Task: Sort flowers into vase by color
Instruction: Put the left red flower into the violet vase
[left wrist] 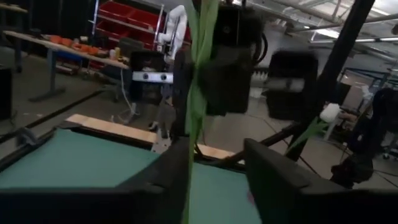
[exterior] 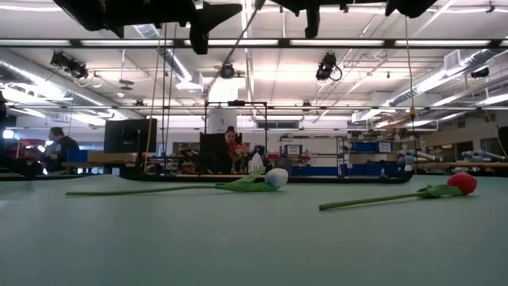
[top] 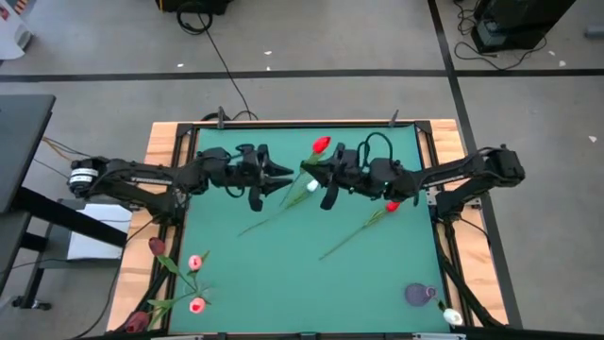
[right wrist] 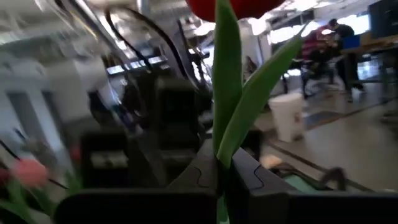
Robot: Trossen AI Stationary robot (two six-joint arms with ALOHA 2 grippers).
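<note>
A red tulip — thin green stem, long pointed leaves — hangs above the green mat, its stem clamped in the right gripper. The left gripper faces it, fingers parted around the stem.

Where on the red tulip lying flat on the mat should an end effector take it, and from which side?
Mid-stem of the lying red tulip, from straight above, closing across the stem: it lies flat, thin and bare there, with leaves crowding near the head. The right end effector is shut on another red tulip.
</note>
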